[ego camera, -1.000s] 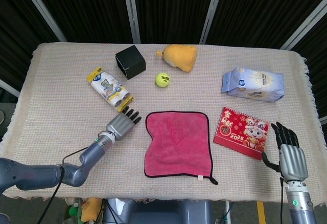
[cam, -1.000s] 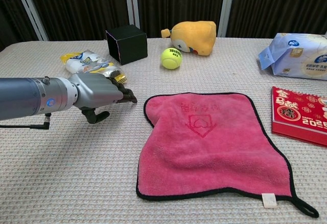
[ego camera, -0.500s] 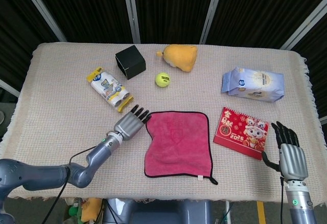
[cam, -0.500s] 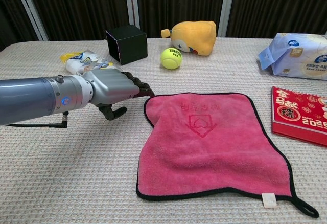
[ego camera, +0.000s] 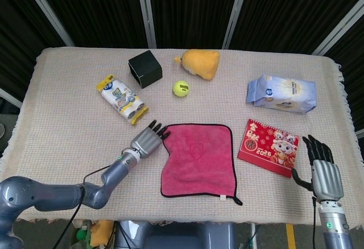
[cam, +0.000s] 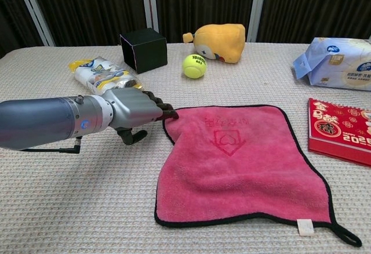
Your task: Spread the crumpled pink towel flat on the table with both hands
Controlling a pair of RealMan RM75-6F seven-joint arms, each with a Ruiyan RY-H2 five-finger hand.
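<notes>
The pink towel (ego camera: 197, 159) lay near the table's (ego camera: 68, 141) front edge, largely open, its far-left corner buckled. Your left hand (ego camera: 147, 141) reached that corner, fingers extended, gripping nothing. Your right hand (ego camera: 322, 169) waited at four o'clock, fingers apart. Judged soft, light, limp plush: pinch the black-bound corners, pull outward.

A table (ego camera: 68, 146) covered in a beige woven cloth fills the view. Behind its far edge hang black pleated curtains (ego camera: 187, 4) crossed by slanted pale metal poles (ego camera: 145, 10).
</notes>
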